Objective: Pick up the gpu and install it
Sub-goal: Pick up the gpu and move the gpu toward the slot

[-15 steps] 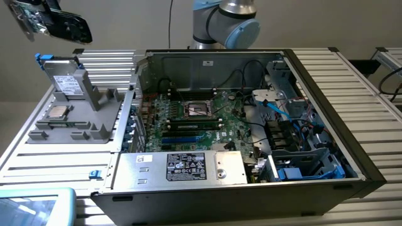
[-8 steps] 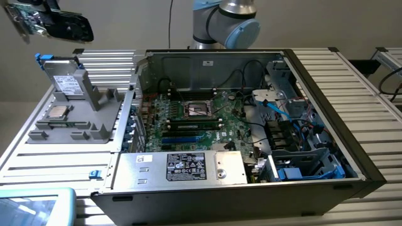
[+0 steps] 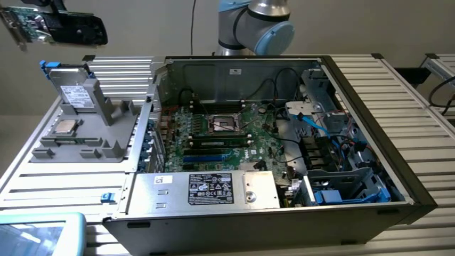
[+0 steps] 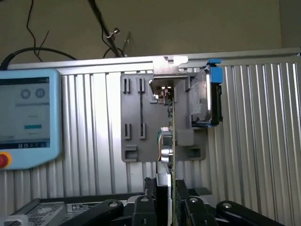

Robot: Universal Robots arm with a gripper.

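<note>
The gpu [image 3: 67, 26], a green card with a black cooler and a silvery end bracket, hangs high in the air at the exterior view's upper left, above the grey fixture [image 3: 99, 122]. In the wrist view the gpu [image 4: 171, 136] shows edge-on, running straight out from my gripper [image 4: 168, 193]. The black fingers [image 4: 151, 190] press on both faces of the card, so the gripper is shut on it. The open computer case [image 3: 359, 112] with its green motherboard [image 3: 220, 133] lies to the exterior view's right of the card and well below it.
The grey fixture holds a square silver processor chip [image 3: 65, 126] and a drive with blue tabs [image 3: 74, 90]. A memory stick [image 3: 220, 143] sits in the motherboard. A teach pendant [image 3: 35, 234] lies at the near left corner. The arm's base [image 3: 256, 26] stands behind the case.
</note>
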